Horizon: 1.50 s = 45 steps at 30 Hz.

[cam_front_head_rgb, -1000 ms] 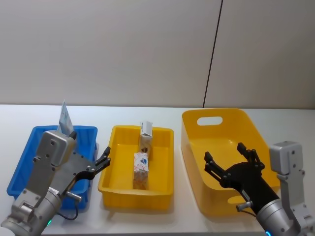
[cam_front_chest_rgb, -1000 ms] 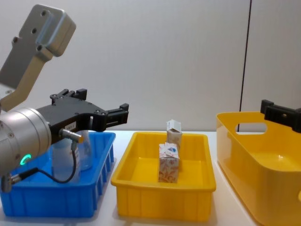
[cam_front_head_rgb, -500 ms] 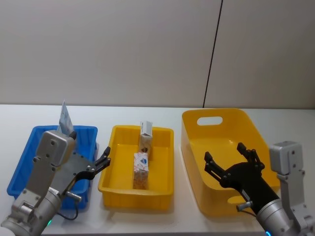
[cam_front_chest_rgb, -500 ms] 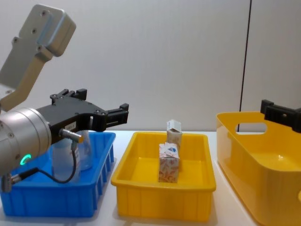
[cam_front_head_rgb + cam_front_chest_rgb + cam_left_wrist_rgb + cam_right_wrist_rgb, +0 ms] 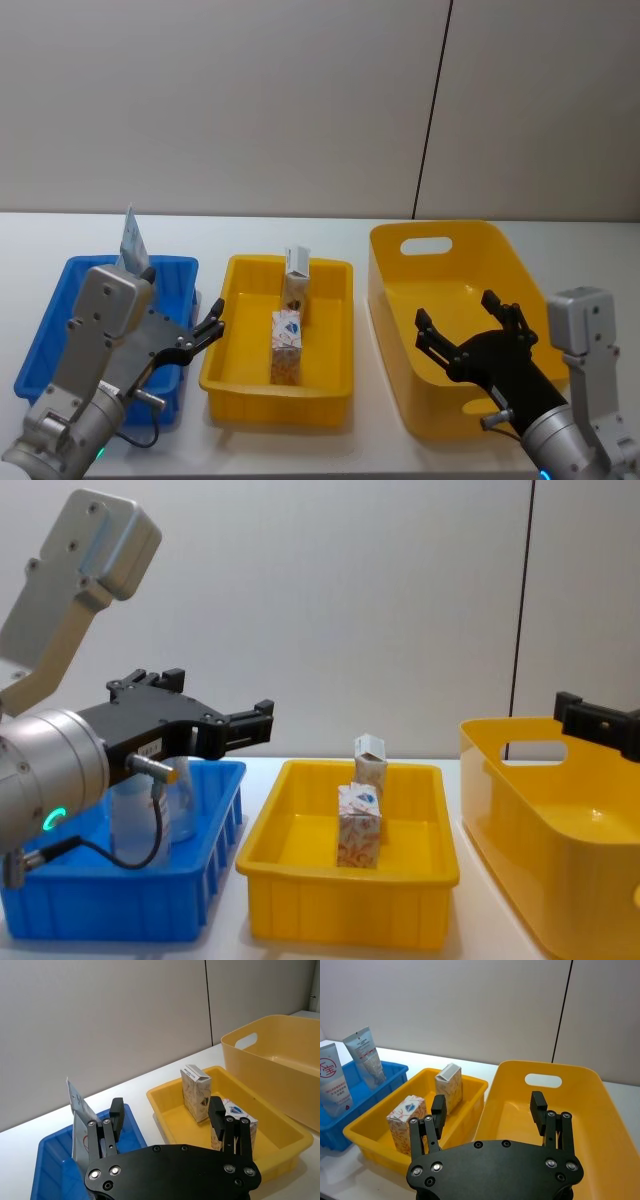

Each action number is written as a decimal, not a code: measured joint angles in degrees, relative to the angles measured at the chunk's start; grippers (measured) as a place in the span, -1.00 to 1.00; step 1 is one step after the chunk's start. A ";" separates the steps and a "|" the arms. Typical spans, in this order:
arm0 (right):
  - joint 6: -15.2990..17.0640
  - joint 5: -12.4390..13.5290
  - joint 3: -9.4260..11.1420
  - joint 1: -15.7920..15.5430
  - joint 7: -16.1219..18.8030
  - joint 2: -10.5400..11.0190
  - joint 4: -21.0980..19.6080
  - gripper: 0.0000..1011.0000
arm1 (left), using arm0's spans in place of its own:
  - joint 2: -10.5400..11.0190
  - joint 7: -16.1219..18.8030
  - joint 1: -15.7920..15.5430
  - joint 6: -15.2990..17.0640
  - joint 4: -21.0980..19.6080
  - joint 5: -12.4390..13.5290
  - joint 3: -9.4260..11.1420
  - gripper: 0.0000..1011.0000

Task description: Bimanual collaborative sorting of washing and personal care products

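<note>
Right wrist view shows me two tubes in the blue bin, two cartons in the yellow tray; left gripper and right gripper spread wide, empty. Nothing has moved.

Two squeeze tubes were counted, and two patterned cartons, making four products. The containers came to three: one blue bin, one shallow yellow bin and one deep yellow bin.

White-and-orange patterned cartons, yellow tray, blue bin
</note>
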 joint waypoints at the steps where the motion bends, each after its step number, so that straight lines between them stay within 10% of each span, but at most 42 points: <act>1: 0.00 0.00 0.00 0.00 0.00 0.00 0.00 0.99 | 0.00 0.00 0.00 0.00 0.00 0.00 0.00 0.98; 23: 2.53 -0.02 -1.08 4.69 2.97 -0.27 4.02 0.99 | 0.00 0.00 0.00 0.00 0.00 0.00 0.00 0.98; 45: 9.11 -3.04 -6.21 13.90 1.16 -8.33 12.38 0.99 | 0.00 0.00 0.00 0.00 0.00 0.00 0.00 0.98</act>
